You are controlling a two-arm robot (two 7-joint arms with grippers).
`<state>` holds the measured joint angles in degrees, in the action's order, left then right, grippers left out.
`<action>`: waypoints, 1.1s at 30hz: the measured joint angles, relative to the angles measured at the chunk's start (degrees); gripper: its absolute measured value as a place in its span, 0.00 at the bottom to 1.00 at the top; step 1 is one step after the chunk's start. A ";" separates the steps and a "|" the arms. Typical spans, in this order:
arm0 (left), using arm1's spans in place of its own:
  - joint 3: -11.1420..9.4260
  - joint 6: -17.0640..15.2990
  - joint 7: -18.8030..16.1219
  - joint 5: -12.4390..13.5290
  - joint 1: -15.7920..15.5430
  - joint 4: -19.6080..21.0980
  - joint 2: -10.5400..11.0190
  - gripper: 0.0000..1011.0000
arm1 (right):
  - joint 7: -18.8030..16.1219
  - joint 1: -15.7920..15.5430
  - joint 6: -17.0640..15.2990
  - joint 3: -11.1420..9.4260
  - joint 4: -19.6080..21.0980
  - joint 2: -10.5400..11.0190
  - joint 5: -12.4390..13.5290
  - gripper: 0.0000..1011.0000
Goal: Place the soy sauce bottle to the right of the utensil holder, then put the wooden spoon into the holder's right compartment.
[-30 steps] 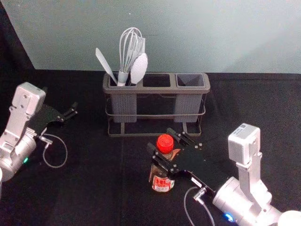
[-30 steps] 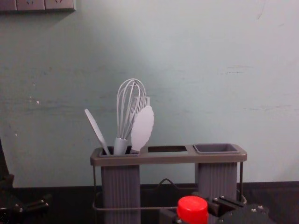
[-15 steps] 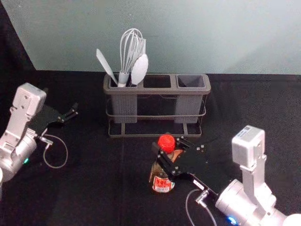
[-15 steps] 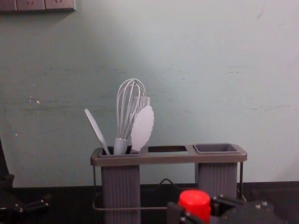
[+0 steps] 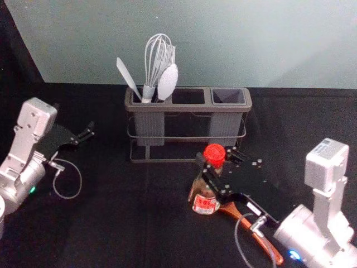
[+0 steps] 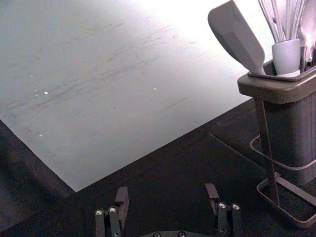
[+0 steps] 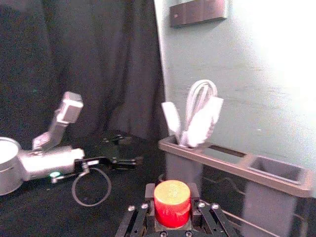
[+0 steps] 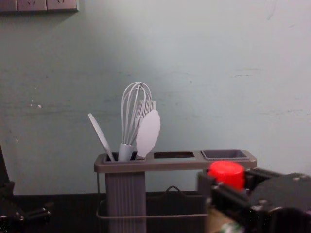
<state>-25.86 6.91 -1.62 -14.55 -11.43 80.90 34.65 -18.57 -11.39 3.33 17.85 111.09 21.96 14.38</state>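
In the head view my right gripper (image 5: 217, 158) is shut on the soy sauce bottle (image 5: 204, 203) below its red cap, in front of the utensil holder's (image 5: 187, 106) right part. The right wrist view shows the red cap (image 7: 172, 203) between the fingertips of the right gripper (image 7: 172, 195). The wooden spoon (image 5: 261, 239) lies on the table, partly hidden behind the bottle and right gripper. The holder's right compartment (image 5: 228, 96) holds nothing. My left gripper (image 5: 73, 116) stays parked left of the holder; in the left wrist view the left gripper (image 6: 166, 191) is open.
A whisk (image 5: 158, 58), a white spoon (image 5: 167, 82) and other utensils stand in the holder's left compartment. Black cloth (image 5: 301, 123) extends right of the holder. The wall (image 5: 223, 39) rises behind it.
My right gripper has carried the bottle rightward and toward the holder; the cap stands higher in the chest view. More of the wooden spoon is uncovered. The left arm has stayed still.
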 joint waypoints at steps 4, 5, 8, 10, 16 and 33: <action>0.00 0.00 0.00 0.00 0.00 0.00 0.00 1.00 | 0.61 -1.02 0.08 -2.64 0.54 0.63 1.12 0.38; 0.00 0.00 0.00 0.00 0.00 0.00 0.00 1.00 | 0.75 -1.18 0.09 -3.08 0.62 0.74 1.33 0.38; 0.00 0.00 0.00 0.00 0.00 0.00 0.00 1.00 | 0.95 -1.88 0.11 -4.98 0.75 1.21 2.16 0.38; 0.00 0.00 0.00 0.00 0.00 0.00 0.00 1.00 | 1.01 -2.18 0.11 -5.92 0.80 1.48 2.61 0.38; 0.00 0.00 0.00 0.00 0.00 0.00 0.00 1.00 | 0.52 -2.62 -0.01 -9.10 0.32 2.63 4.81 0.38; 0.00 0.00 0.00 0.00 0.00 0.00 0.00 1.00 | -0.98 0.55 0.32 -13.38 -5.72 4.26 8.59 0.38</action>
<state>-25.86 6.91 -1.62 -14.55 -11.43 80.90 34.65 -19.55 -10.84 3.65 4.47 105.36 26.22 22.97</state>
